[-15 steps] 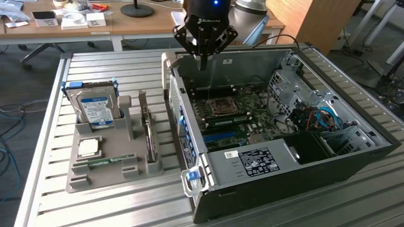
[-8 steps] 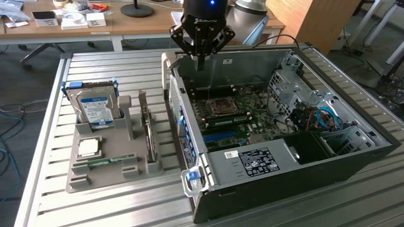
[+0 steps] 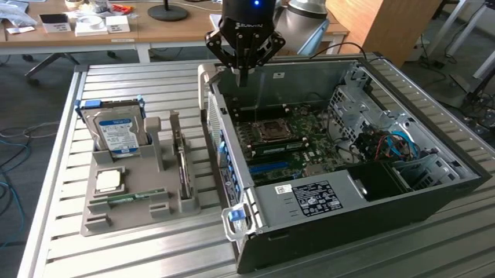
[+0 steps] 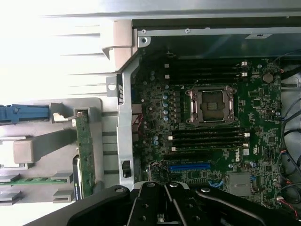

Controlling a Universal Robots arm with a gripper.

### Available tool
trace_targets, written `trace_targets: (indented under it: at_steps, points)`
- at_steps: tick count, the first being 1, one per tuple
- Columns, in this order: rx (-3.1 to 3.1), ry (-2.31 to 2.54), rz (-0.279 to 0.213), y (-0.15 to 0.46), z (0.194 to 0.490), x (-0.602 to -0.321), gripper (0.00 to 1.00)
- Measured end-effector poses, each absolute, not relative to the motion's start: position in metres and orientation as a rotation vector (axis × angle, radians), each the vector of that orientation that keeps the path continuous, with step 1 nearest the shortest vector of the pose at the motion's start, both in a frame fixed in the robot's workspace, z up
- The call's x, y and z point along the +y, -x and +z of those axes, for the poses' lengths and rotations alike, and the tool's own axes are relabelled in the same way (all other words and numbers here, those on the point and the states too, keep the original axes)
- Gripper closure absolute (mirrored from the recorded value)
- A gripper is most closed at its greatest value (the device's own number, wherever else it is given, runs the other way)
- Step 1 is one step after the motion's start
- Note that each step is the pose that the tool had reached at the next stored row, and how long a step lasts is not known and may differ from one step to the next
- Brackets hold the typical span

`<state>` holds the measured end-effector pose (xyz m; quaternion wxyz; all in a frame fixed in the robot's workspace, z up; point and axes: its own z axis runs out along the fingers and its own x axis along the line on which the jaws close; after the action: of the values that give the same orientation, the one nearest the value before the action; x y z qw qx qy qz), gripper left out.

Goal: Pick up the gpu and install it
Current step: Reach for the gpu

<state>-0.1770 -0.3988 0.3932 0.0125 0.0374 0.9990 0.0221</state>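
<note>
So the biggest thing here is the slatted metal table (image 3: 116, 75), and the open computer case (image 3: 371, 226) lies on its side on it, taking up the 3 o'clock half of the exterior view. Inside you can see the green motherboard (image 3: 298, 136) with its bare CPU socket (image 3: 272, 130) roughly in the middle of the board. At about 9 o'clock from the case, just beside its wall, sits a gray parts tray (image 3: 135, 217). The gripper (image 3: 243, 80) hangs up at 12 o'clock in the exterior view, over the far corner of the case on the tray's side. Its fingers are pinched all the way together and it's got nothing in them. Back on the tray, a silver hard drive (image 3: 118, 134) with a blue and white label stands upright at the tray's 11 o'clock end. The gpu (image 3: 182, 168) stands on its edge in a slot along the tray's 3 o'clock side, right next to the case wall. It's well apart from the gripper, which is off at about 1 o'clock from it. A processor chip (image 3: 108, 180) lies flat at the tray's 8 o'clock, and a narrow green memory stick (image 3: 135, 197) sits in a slot just at 5 o'clock from that.
</note>
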Motion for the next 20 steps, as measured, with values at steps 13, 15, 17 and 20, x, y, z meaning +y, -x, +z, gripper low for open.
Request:
trace_targets:
  at_steps: [13,15,17,20]
  points:
    - [3.114,-0.117,0.069,0.1810,0.3932,-0.3988,0.89]
    - [3.114,-0.117,0.069,0.1821,0.3932,-0.3989,0.89]
    - [3.114,-0.117,0.069,0.1831,0.3932,-0.3989,0.89]
    - [3.114,-0.117,0.069,0.1856,0.3932,-0.3989,0.89]
